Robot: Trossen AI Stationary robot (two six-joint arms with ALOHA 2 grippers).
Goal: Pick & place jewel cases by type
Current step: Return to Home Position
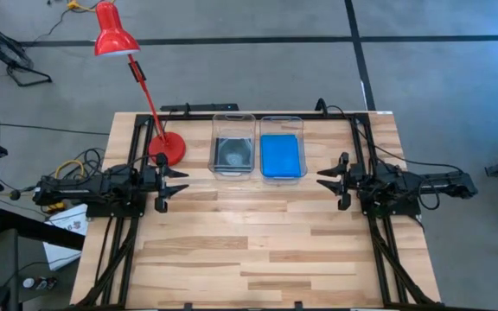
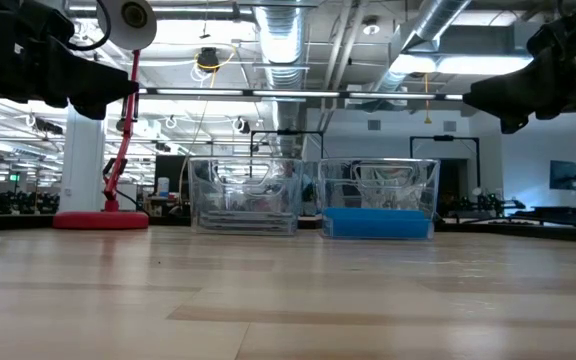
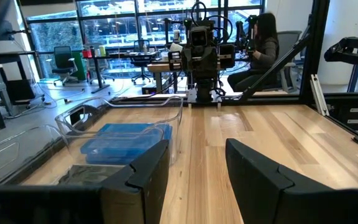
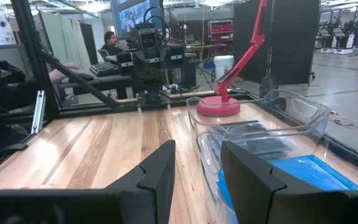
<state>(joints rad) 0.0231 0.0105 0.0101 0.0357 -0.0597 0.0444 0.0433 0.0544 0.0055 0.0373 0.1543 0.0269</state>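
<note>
Two clear bins stand side by side at the table's far middle. The left bin [image 1: 233,144] holds dark grey jewel cases [image 1: 233,153]; the right bin [image 1: 282,147] holds bright blue jewel cases [image 1: 281,156]. The cases lie flat on the bin floors. My left gripper [image 1: 180,182] waits open at the table's left, pointing level toward the right. My right gripper [image 1: 325,179] waits open at the table's right, pointing level toward the left. Both hang above the tabletop with nothing between their fingers.
A red desk lamp stands with its round base [image 1: 167,149] on the table left of the bins, its shade [image 1: 111,33] beyond the far edge. Black arm frames run along both table sides. Bare wood [image 1: 258,242] spans the middle and near part.
</note>
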